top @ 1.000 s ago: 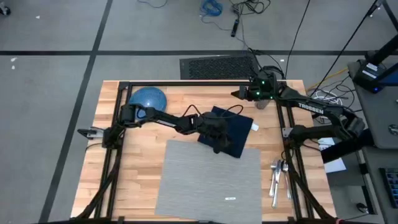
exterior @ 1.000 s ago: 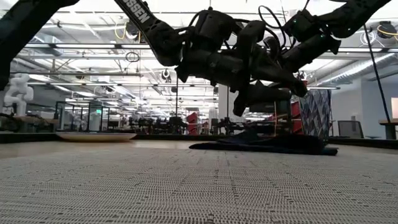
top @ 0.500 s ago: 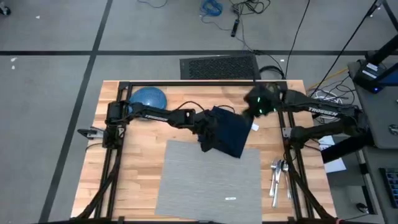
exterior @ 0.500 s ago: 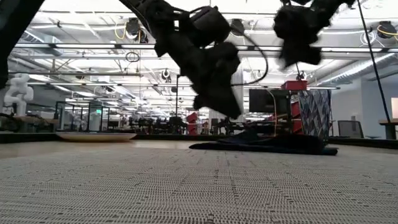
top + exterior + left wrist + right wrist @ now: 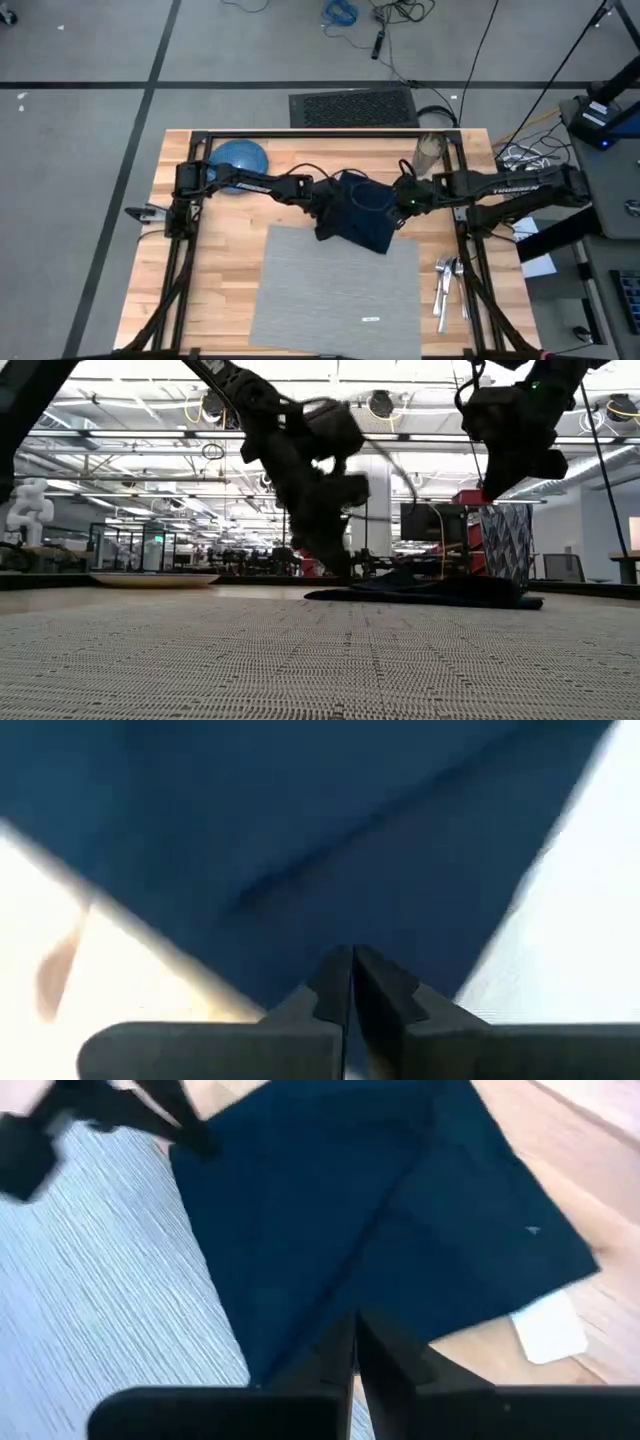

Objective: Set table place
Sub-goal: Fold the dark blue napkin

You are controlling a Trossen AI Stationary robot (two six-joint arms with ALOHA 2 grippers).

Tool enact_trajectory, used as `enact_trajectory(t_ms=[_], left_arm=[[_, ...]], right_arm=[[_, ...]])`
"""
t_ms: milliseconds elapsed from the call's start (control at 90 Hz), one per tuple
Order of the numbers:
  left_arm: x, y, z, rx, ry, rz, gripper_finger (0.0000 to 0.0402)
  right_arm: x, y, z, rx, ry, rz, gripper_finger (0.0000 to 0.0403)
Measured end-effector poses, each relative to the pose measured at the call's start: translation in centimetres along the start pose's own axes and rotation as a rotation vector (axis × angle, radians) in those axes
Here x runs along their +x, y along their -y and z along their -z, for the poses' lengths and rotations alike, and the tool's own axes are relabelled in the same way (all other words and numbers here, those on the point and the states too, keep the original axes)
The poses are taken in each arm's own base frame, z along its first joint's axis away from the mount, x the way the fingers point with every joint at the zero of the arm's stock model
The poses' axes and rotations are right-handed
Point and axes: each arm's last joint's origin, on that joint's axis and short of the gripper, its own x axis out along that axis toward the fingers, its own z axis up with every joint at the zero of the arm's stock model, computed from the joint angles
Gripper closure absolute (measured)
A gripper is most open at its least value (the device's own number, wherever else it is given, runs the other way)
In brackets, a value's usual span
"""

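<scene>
1. Both grippers sit over the navy napkin (image 5: 362, 213) at mid-table (image 5: 225, 260); left gripper (image 5: 328, 212) is at its left edge, right gripper (image 5: 398, 197) at its right edge.
2. Left gripper: fingers (image 5: 334, 988) pressed together with nothing between them, down low at the napkin's edge. Whether the tips touch the cloth is unclear from the low view.
3. Right gripper: fingers (image 5: 337, 1350) also closed and empty, hanging above the napkin.
4. Grey placemat (image 5: 335, 290) lies flat at the near middle of the table, white tag (image 5: 371, 319) up; napkin overlaps its far edge.
5. Blue dish (image 5: 240, 156) is at the far left corner, cutlery (image 5: 446, 278) by the right rail, a cup (image 5: 429, 152) at far right.
</scene>
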Motion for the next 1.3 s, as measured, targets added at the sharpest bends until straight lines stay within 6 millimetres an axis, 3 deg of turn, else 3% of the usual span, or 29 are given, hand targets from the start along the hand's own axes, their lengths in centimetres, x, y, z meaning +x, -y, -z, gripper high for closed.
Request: enact_trajectory(t_ms=[167, 433, 644, 778, 933, 1133, 1300], left_arm=[[0.0, -2.3, 1.3, 0.001, -0.076, -0.038, 0.0401], [-1.9, -6.6, 2.6, 0.076, -0.201, -0.150, 0.0401], [-3.3, -11.2, 2.6, 0.081, -0.172, -0.240, 0.0401], [-3.8, -13.4, 1.8, 0.017, -0.053, -0.288, 0.0401], [-6.2, -12.6, -1.2, -0.032, 0.212, -0.138, 0.0401], [-5.6, -10.7, -1.6, -0.046, 0.206, -0.132, 0.0401], [-5.5, -11.3, -1.4, -0.144, 0.208, -0.097, 0.0401]], right_arm=[[0.1, 0.0, -0.1, 0.006, 0.008, -0.003, 0.0403], [0.1, -0.1, -0.2, 0.031, 0.021, -0.008, 0.0403], [0.1, -0.4, -0.5, 0.043, 0.053, -0.045, 0.0403], [0.1, -0.7, -0.8, 0.050, 0.086, -0.066, 0.0403], [0.1, -0.7, -1.1, 0.064, 0.126, -0.067, 0.0403], [0.1, -0.5, -1.5, 0.079, 0.140, -0.053, 0.0403], [0.2, -0.3, -1.6, 0.081, 0.148, -0.044, 0.0403]])
